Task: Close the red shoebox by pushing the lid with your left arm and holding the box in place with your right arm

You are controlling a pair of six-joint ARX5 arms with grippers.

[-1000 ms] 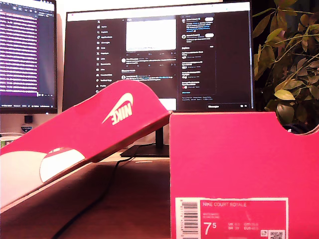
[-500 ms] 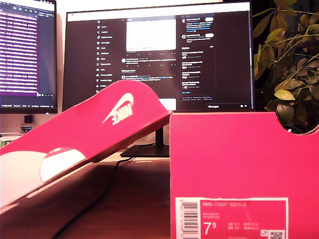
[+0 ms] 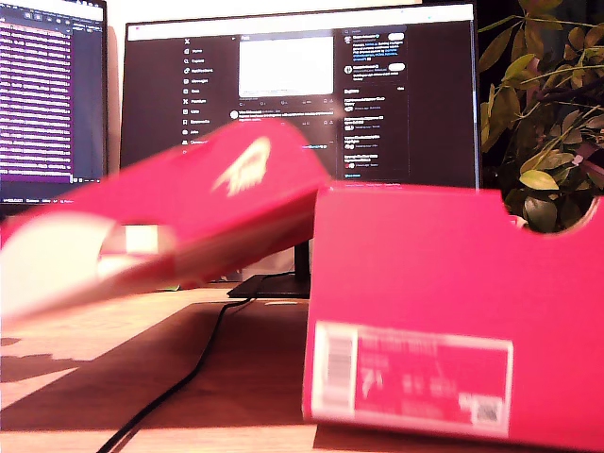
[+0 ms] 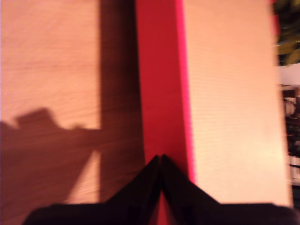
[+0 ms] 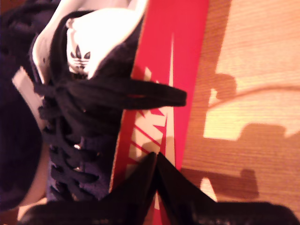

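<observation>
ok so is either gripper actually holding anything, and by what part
Nothing is gripped. My first gripper is shut with its tip at the red lid's edge; my second gripper is shut at the box wall, pressing, not clamping.

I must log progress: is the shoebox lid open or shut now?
Open. In the exterior view the lid slants down and away from the box, and the second wrist view shows a shoe uncovered inside.

One shoebox, two monitors.
</observation>
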